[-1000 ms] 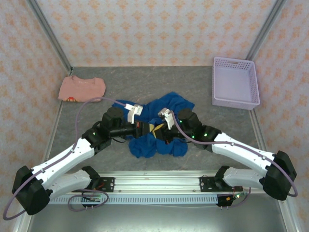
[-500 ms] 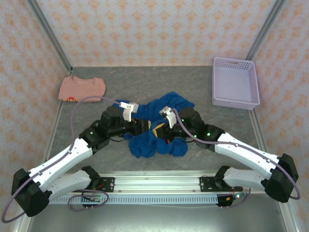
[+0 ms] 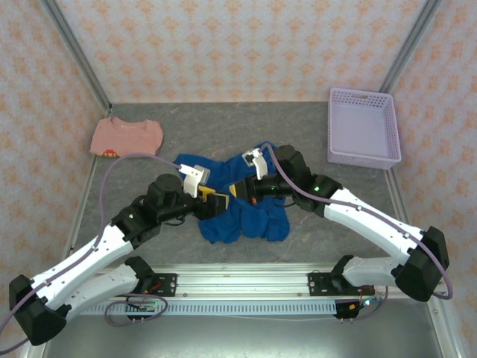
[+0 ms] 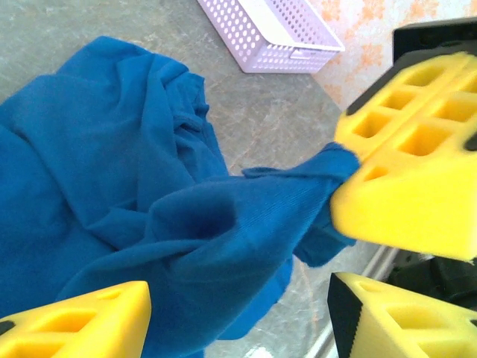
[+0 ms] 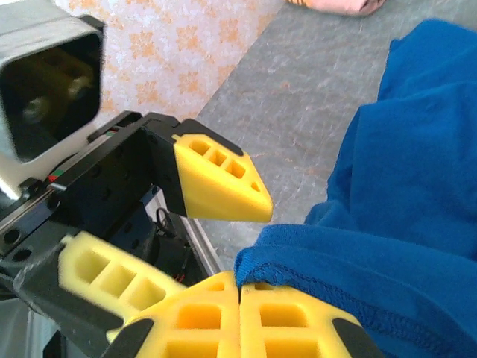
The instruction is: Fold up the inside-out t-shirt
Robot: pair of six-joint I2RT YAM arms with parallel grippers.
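While the top view looks down on the table, a crumpled royal-blue cotton t-shirt [image 3: 223, 224] lies at its centre, with a lavender perforated plastic basket [image 3: 362, 128] far right. Left wrist view: the left gripper [image 4: 238, 306] is spread wide. Right wrist view: the right gripper [image 5: 240, 298] pinches the shirt's hem.

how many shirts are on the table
2. The blue t-shirt lies crumpled in the middle; the pink shirt lies folded at the far left. None seems hidden.
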